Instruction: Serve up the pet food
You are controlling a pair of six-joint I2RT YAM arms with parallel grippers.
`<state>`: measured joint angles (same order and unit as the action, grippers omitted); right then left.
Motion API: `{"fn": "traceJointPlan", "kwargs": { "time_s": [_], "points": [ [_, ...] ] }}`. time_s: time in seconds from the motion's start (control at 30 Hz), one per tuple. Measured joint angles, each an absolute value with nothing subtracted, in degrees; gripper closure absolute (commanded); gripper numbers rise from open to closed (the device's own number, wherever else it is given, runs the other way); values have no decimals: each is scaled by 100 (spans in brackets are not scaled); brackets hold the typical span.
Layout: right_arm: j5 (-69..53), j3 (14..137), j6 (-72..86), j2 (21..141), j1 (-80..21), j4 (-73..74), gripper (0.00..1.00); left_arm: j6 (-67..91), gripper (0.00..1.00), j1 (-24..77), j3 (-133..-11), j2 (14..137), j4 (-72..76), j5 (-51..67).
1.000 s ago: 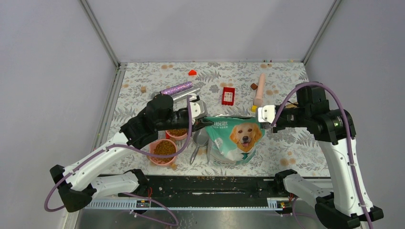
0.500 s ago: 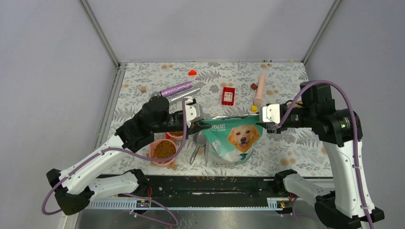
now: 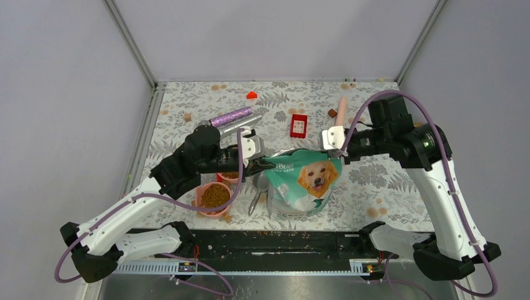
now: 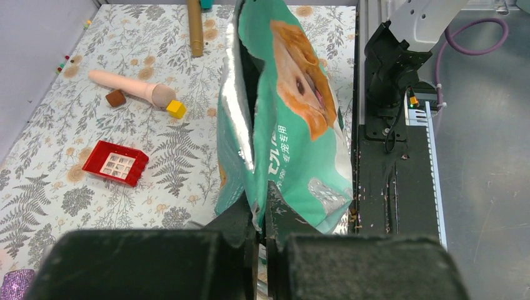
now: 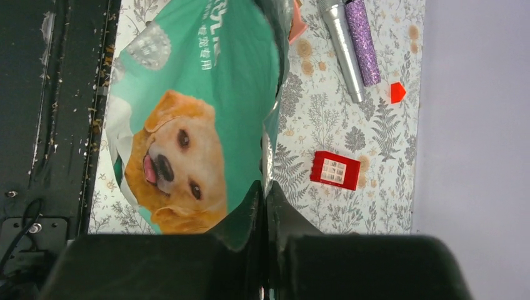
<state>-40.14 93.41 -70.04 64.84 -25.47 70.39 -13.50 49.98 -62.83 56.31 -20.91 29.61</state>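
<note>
L pincer (image 4: 261,209) clamped tight on pouch (image 3: 305,182) top-left corner, R pincer (image 5: 263,195) pinched closed on top-right corner, pouch upright mid-desk (image 3: 375,181) nr front edge, mouth partly open, brown kibble (image 3: 215,195) in pink bowl (image 3: 211,212) just left of pouch

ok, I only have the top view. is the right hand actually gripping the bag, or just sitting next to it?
Observer: Gripping. The right wrist view shows the right hand shut on the top edge of the bag.
Operator: and the left?
Observer: The left hand is shut on the other end of that edge, with teal foil between its fingers.
Operator: mouth open?
Observer: Yes. The left wrist view looks along it: the mouth is parted and the silver lining shows. The contents are hidden.
</note>
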Motion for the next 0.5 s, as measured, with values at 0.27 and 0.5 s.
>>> {"fn": "traceJointPlan", "kwargs": {
  "time_s": [0.27, 0.5],
  "points": [
    [-3809, 9889, -6619, 6899, -2635, 7378, 58, -1372, 100, 4971, -6230, 5577, -2084, 2954],
    [-3715, 9706, -6565, 6460, -2858, 7122, 34, -1374, 100, 4976, -6143, 5443, -2086, 2998]
  ]
}}
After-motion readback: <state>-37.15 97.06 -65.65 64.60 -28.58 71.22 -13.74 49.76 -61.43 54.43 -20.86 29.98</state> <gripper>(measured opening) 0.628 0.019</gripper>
